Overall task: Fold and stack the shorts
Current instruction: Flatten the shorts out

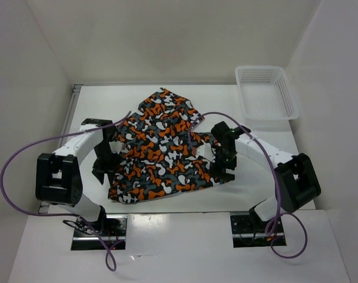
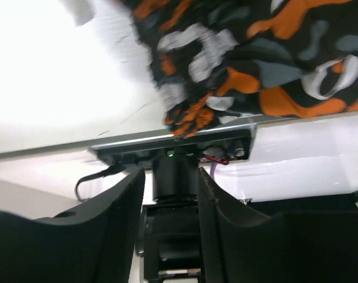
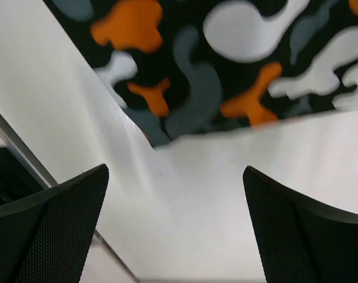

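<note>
Two grippers flank the shorts (image 1: pixel 161 153) in the overhead view. The cloth lies in the middle of the table (image 1: pixel 102 103), partly doubled over, so we judge one fold is laid and the next grab is being set up. The left gripper (image 1: pixel 106 171) sits at the lower left edge of the cloth and the right gripper (image 1: pixel 225 168) at its right edge, probably so each can take a side. A white basket (image 1: pixel 242 94) stands well apart at the upper right. In the left wrist view the fingers (image 2: pixel 117 206) are parted with nothing between them. A bunched corner of the cloth hangs just beyond their tips, near the table's edge. In the right wrist view the fingers (image 3: pixel 61 206) are spread wide over bare table and hold nothing. The cloth's edge crosses the upper half of the frame, just ahead of them.
</note>
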### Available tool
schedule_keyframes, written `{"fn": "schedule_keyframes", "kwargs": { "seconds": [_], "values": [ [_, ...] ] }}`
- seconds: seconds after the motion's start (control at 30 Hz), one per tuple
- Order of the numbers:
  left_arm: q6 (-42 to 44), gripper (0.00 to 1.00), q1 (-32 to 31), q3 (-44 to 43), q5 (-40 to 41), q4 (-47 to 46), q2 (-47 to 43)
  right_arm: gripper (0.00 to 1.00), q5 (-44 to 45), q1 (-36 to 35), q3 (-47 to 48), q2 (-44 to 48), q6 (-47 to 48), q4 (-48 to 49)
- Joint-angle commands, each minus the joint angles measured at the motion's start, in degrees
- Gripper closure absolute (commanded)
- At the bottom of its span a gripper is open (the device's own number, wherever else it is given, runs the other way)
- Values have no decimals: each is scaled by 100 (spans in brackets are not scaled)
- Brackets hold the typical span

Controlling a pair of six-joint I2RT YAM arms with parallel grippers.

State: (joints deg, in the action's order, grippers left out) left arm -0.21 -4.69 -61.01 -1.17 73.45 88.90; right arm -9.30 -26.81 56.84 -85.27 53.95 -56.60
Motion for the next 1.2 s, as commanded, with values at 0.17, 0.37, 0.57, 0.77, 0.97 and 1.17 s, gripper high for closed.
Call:
{"fn": "schedule_keyframes", "kwargs": {
  "seconds": [0.17, 0.37, 0.57, 0.77, 0.97, 1.17],
  "values": [
    [21, 40, 1514, -2238, 65, -1049, 302, 0, 439, 396, 1346, 72, 371, 648],
    [21, 39, 1085, -2363, 476, -2378, 1664, 4, -353, 124, 2068, -788, -481, 1590],
    [21, 39, 1031, -2433, 1083, -2985, 2561, 6, 217, 53, 910, -1157, -333, 2416],
    [21, 47, 1031, -2380, 1585, -3460, 3159, 17, 692, -53, 426, -1264, -597, 2874],
    [21, 87, 865, -3125, 1664, -3626, 3739, 32, 1184, -219, -111, -1264, -254, 2567],
    [21, 76, 487, -5300, 1804, -3838, 4695, 39, 1483, -360, -577, -1079, -16, 2417]
  ]
}}
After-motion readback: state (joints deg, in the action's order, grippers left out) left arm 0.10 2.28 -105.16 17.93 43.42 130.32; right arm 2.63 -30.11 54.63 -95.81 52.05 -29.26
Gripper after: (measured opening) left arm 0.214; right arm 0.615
